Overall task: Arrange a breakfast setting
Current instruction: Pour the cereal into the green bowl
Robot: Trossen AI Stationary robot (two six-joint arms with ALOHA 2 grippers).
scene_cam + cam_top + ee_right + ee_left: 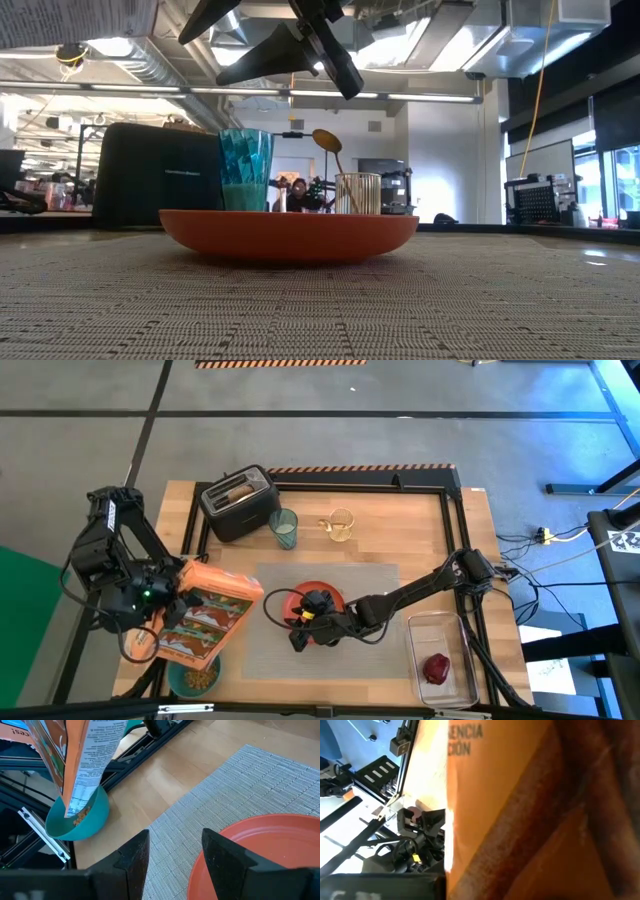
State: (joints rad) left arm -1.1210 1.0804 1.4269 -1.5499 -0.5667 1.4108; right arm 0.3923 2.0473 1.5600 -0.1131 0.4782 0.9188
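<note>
An orange cereal box point(205, 615) is gripped by the left end effector point(165, 595), tilted over the teal bowl point(80, 817), lower left. The right end effector point(172, 852) is held open above the orange plate point(260, 850), frame centre.

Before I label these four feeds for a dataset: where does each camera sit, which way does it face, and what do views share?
High: overhead, straight down; both arms, left gripper holding the cereal box, right gripper at the orange plate.
Low: table height, level across the placemat; dark fingers overhead.
Left wrist: pressed against the box, orange fills it.
Right wrist: over the plate's edge; own open fingers, teal bowl.
Shared: plate in high, low, right wrist.
</note>
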